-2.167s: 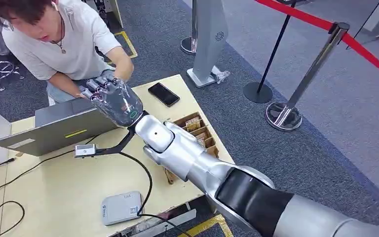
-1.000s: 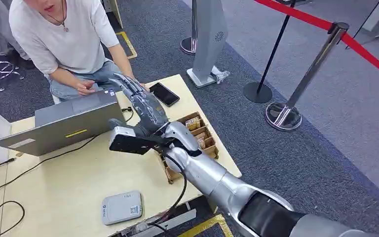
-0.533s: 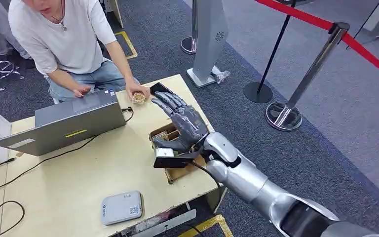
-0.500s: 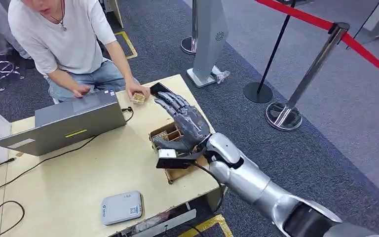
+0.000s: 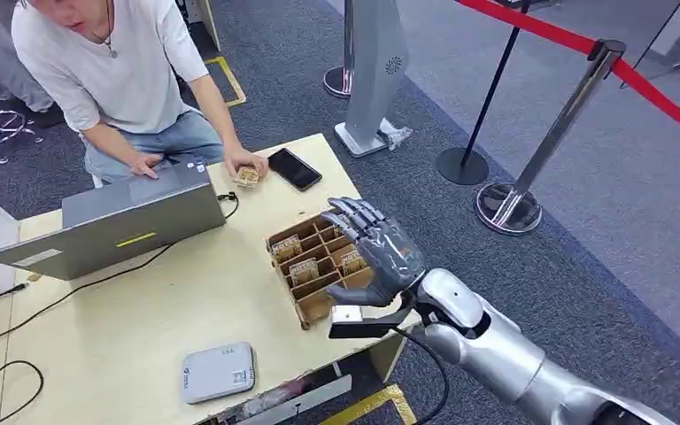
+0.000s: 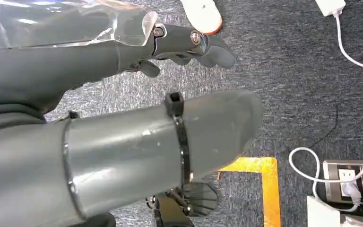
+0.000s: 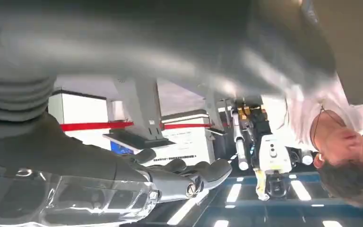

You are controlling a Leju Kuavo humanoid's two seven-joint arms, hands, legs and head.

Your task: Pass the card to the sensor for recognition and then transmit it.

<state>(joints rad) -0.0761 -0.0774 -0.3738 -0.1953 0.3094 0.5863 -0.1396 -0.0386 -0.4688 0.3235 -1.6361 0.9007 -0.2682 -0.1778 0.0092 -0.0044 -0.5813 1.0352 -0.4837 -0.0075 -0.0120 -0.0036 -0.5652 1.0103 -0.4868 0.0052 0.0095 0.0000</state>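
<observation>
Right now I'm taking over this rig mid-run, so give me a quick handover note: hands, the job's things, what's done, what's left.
Right hand: open, holding nothing, hovering over the right end of the card box.
Left hand: hanging over the carpet, holding nothing.
Cards: several stand in the box's slots; the person's hand rests on one card near the phone.
Sensor: at the table's near edge, nothing on it.
Done: apparently one card handed over.
Left: probably pick the next card, scan, pass.

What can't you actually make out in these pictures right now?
- Print on the cards in the cardboard tray: too small, head view.
- Tray's far-right slots: hidden under the right robot hand.
- Item under the person's hand: mostly covered.
- Table in the right wrist view: blurred.
- Left robot hand: hangs over carpet.
</observation>
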